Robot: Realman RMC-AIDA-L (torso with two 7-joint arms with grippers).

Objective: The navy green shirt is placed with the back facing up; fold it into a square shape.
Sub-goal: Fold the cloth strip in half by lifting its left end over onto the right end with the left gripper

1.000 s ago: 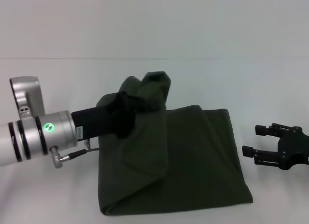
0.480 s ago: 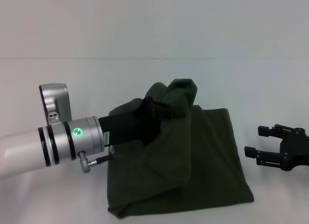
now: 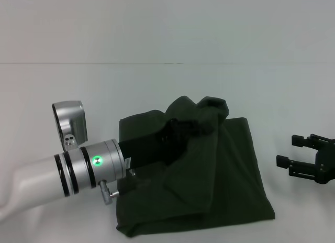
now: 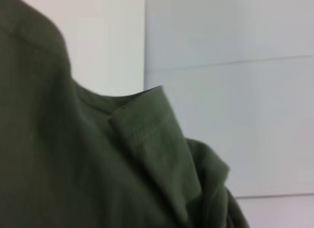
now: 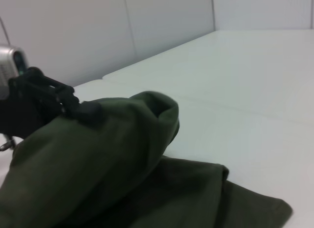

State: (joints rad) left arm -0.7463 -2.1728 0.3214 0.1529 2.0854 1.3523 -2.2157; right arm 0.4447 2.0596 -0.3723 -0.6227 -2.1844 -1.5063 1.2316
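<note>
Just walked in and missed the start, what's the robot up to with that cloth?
It is folding the navy green shirt on the white table. The left end effector is shut on a bunched flap of the shirt, holding it raised above the flat part that lies on the table. The right end effector sits off to the right of the shirt, open and touching nothing. The fold is only partway done; the shirt is not yet a neat square.
</note>
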